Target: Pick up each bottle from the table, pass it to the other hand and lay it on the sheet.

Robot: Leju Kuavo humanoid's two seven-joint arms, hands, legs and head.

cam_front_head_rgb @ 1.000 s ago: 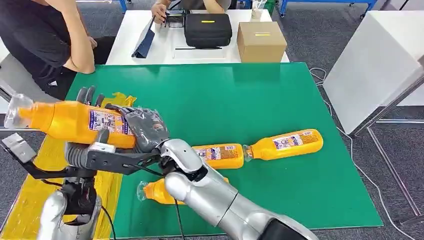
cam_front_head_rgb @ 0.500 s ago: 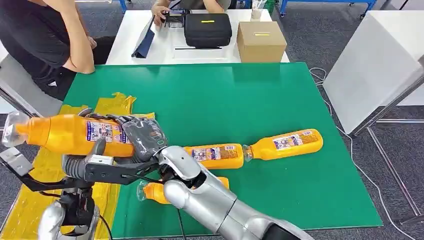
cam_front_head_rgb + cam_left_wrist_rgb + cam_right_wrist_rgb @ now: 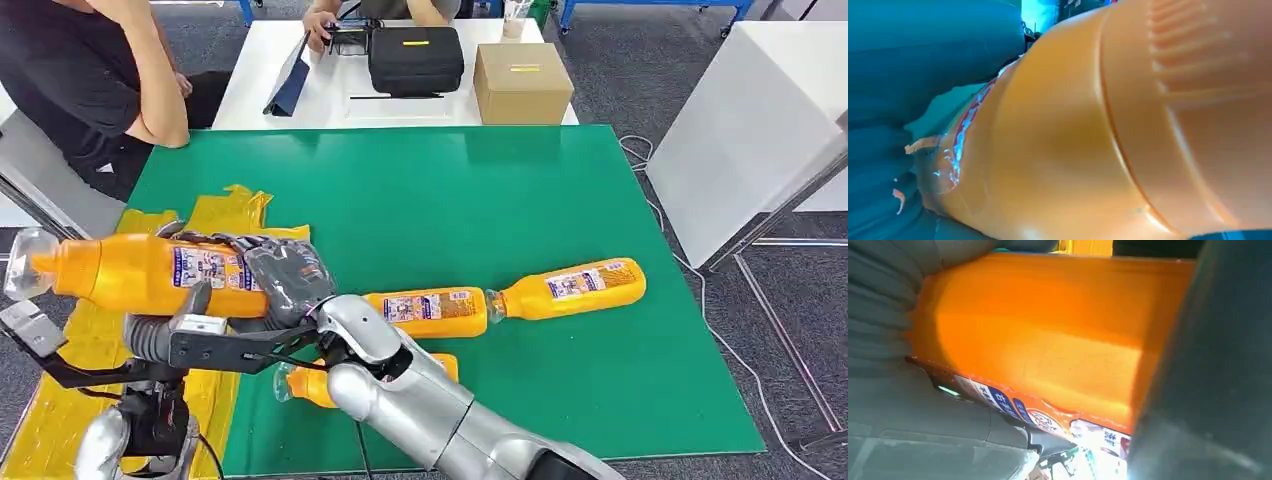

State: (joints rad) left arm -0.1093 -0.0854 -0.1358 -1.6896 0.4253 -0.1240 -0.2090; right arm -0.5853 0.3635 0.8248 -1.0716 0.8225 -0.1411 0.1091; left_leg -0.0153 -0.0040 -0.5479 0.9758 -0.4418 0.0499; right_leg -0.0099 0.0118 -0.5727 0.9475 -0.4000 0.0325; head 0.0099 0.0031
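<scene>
The held bottle is in the air at the left side of the head view, lying almost level above the yellow sheet, with its clear cap end pointing out past the sheet's left edge. The left hand is under it, thumb up against its side, and the right hand wraps its labelled base; both hands are clamped on this same bottle. In the left wrist view the orange body is pressed very close to the camera, and the right wrist view shows the orange side with the printed label.

At the far left corner a person leans with an arm on the green mat. To the right of the hands, three more bottles lie on the mat: a low bottle partly hidden by the right forearm, a middle bottle, and a far bottle almost touching the middle one, cap to end.

Behind the mat stands a white table with a black case and a cardboard box. The far half of the mat is bare green, and a white panel stands beyond its right edge.
</scene>
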